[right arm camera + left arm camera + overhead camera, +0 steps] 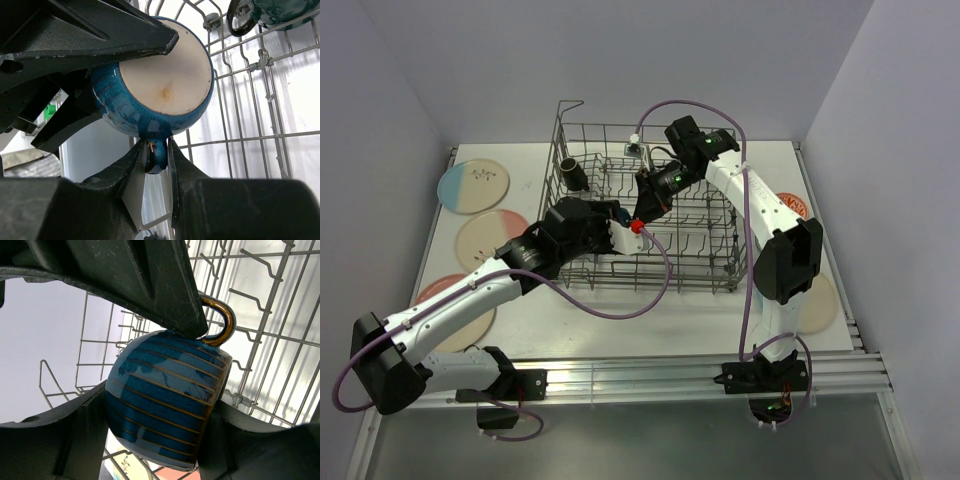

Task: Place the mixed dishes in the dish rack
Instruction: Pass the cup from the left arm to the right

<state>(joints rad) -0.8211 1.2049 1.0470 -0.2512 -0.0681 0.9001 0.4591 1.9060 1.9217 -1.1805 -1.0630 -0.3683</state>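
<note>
A blue ribbed mug (165,400) with a bronze handle (222,320) is held above the grey wire dish rack (735,272). My left gripper (155,440) is shut on the mug's body. My right gripper (157,155) is shut on its handle, under the mug's cream base (165,82). In the top view both grippers meet over the rack's middle, the left (623,224) and the right (644,206), and hide the mug. A teal mug (572,172) sits in the rack's back left corner.
Left of the rack lie a blue-and-cream plate (472,186), a pink-and-cream plate (492,238) and a pink plate (450,295) partly under my left arm. On the right, an orange-red bowl (793,205) and a cream plate (823,305) sit behind my right arm.
</note>
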